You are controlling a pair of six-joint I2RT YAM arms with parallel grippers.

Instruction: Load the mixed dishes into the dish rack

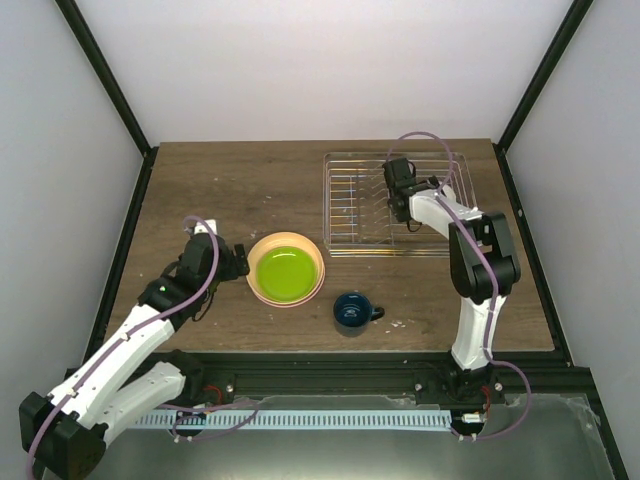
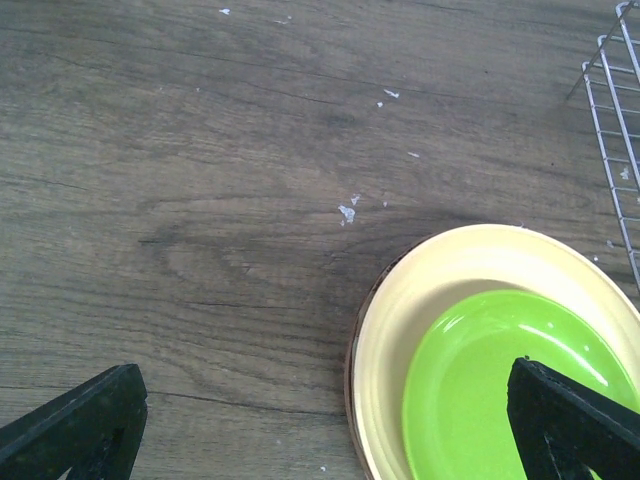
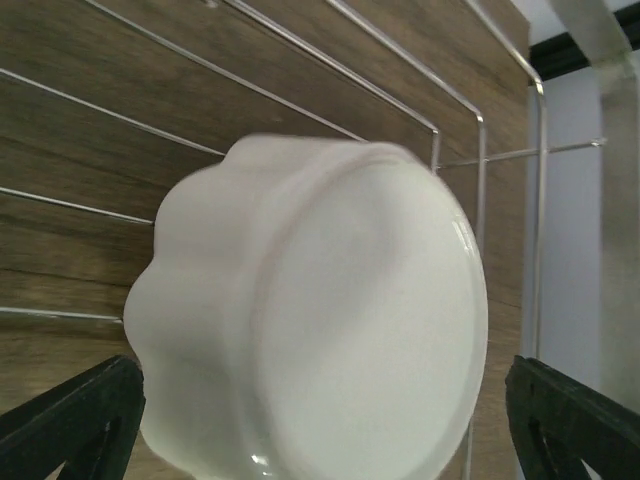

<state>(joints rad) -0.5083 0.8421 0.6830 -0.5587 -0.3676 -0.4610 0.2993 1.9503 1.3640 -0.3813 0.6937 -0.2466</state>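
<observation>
A lime green plate (image 1: 284, 272) lies in an orange-yellow plate (image 1: 262, 250) at mid-table, with a pinkish rim showing under them. My left gripper (image 1: 238, 262) is open at the stack's left edge. In the left wrist view its right finger (image 2: 570, 425) hangs over the green plate (image 2: 490, 370). A dark blue mug (image 1: 352, 311) stands upright in front of the stack. My right gripper (image 1: 398, 190) is over the silver wire dish rack (image 1: 350, 200). It is open (image 3: 325, 440), with a white scalloped bowl (image 3: 330, 320) tilted, base towards the camera, between its fingers on the rack wires (image 3: 300, 95).
The rack's left corner shows at the right edge of the left wrist view (image 2: 620, 130). Small white crumbs (image 2: 346, 211) lie on the wooden table beyond the plates. Black frame posts and white walls bound the table on the left, right and back.
</observation>
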